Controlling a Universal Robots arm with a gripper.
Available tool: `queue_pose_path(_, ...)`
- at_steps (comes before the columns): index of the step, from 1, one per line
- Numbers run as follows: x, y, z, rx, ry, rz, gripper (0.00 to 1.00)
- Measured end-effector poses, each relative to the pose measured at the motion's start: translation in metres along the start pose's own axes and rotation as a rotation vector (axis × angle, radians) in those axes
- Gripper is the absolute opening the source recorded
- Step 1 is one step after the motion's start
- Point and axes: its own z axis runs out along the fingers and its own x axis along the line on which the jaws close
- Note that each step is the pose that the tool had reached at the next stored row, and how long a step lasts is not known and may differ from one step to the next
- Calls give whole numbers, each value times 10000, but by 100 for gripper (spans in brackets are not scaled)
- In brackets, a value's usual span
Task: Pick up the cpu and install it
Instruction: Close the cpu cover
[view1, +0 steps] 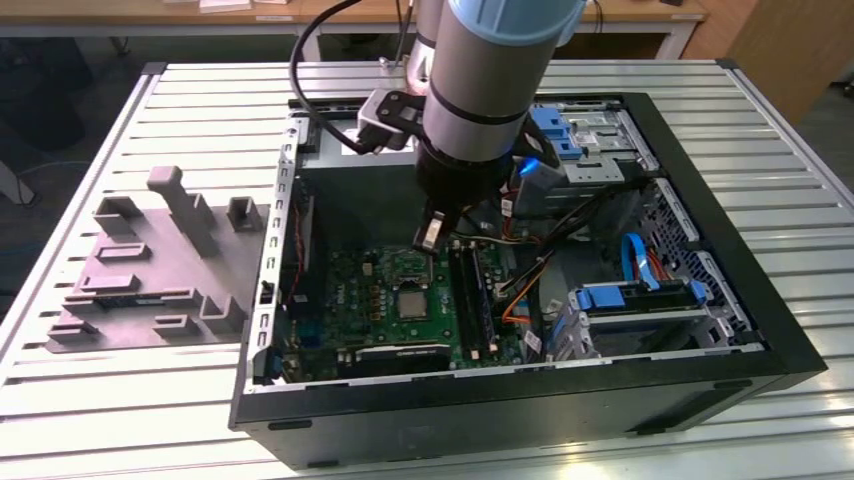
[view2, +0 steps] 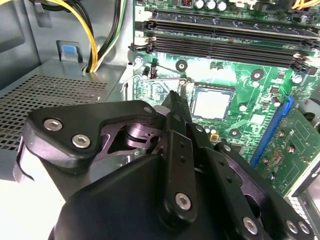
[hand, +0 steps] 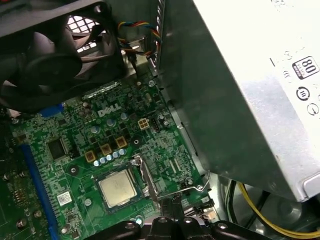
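The cpu lies flat in its socket on the green motherboard inside the open computer case. Its silvery square top shows in both wrist views. My gripper hangs just above the board, a little to the side of the socket. Its black fingers are shut with nothing between them. In the first wrist view my gripper is close to the thin wire socket lever, which sticks out beside the socket.
A large grey power supply box and a black fan stand close around the socket. Memory slots and yellow cables run nearby. A grey fixture block sits on the slatted table on the exterior view's left of the case.
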Motion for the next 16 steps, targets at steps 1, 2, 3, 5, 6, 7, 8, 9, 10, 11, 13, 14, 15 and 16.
queue_pose_path(1, 5, -2, 0, 5, 11, -6, 11)
queue_pose_path(2, 8, -3, 0, 9, 23, -10, 11)
queue_pose_path(3, 13, -5, 0, 15, 37, -16, 11)
queue_pose_path(5, 24, -9, -1, 25, 61, -25, 11)
queue_pose_path(6, 30, -11, -1, 30, 73, -30, 11)
queue_pose_path(7, 37, -14, -2, 34, 84, -35, 11)
queue_pose_path(8, 44, -17, -3, 38, 94, -38, 11)
queue_pose_path(9, 53, -20, -3, 42, 106, -42, 11)
queue_pose_path(10, 60, -23, -4, 47, 116, -45, 11)
queue_pose_path(11, 67, -25, -5, 53, 130, -48, 11)
queue_pose_path(13, 78, -30, -5, 66, 161, -55, 11)
queue_pose_path(14, 85, -33, -6, 73, 178, -59, 11)
queue_pose_path(15, 94, -37, -7, 80, 193, -62, 11)
queue_pose_path(16, 103, -41, -7, 85, 204, -63, 11)
